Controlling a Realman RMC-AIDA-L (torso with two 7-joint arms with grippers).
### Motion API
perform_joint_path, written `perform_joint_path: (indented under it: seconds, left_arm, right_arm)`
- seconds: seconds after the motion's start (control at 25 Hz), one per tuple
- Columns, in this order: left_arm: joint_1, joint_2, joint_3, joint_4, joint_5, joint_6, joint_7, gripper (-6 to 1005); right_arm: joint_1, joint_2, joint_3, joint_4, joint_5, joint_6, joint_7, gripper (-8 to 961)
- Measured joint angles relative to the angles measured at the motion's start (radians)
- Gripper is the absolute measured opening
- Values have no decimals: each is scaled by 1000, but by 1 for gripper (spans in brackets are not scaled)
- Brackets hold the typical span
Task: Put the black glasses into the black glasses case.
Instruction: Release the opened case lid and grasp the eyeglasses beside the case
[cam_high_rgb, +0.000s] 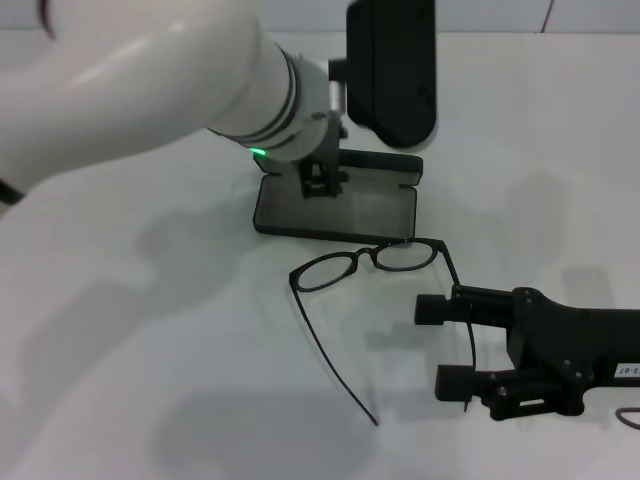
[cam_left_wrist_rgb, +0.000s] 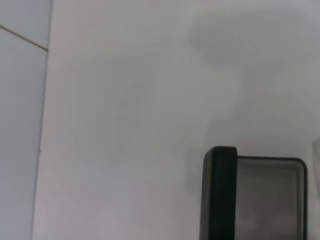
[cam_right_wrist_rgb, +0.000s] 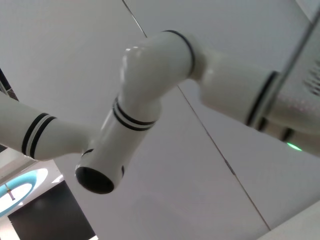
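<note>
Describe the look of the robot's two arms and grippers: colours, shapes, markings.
The left arm is a thick, glossy white tube with a ribbed silver collar and a small green light near the wrist; its gripper is small and dark. The right gripper is matte black and angular, with two blunt fingers and a small white label. Black bands ring the white joints.

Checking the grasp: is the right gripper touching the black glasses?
Not touching: in the head view the right gripper's fingers only seem to straddle one temple arm of the black glasses; they are well above it.
</note>
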Motion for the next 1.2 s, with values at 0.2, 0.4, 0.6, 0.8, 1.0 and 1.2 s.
perform_joint_path:
  seconds: [0.2,0.4,0.6,0.8,1.0,1.2]
  left_arm:
    - [90,0,-54,238,-3,60,-6,476]
    - [250,-4,-113,512,-21,-5,-72,488]
    - [407,-2,-183,548,-284,-185,-64,487]
    - [560,-1,-259,403,-743,-317,198,486]
    - [700,-1,-378,236,-1244,-268,503,485]
    - [703,0,-541,-34,-1466,-39,710,484]
  right_arm:
    - [0,-29,0,-10,-4,52,-9,765]
    - [50,-102,10,-57,-7,115,-1,756]
    - [142,-195,84,-73,-74,222,104,747]
    - [276,-202,143,-85,-291,279,234,738]
    - [383,-152,159,-153,-516,372,361,717]
    - [483,-92,198,-190,-714,432,474,685]
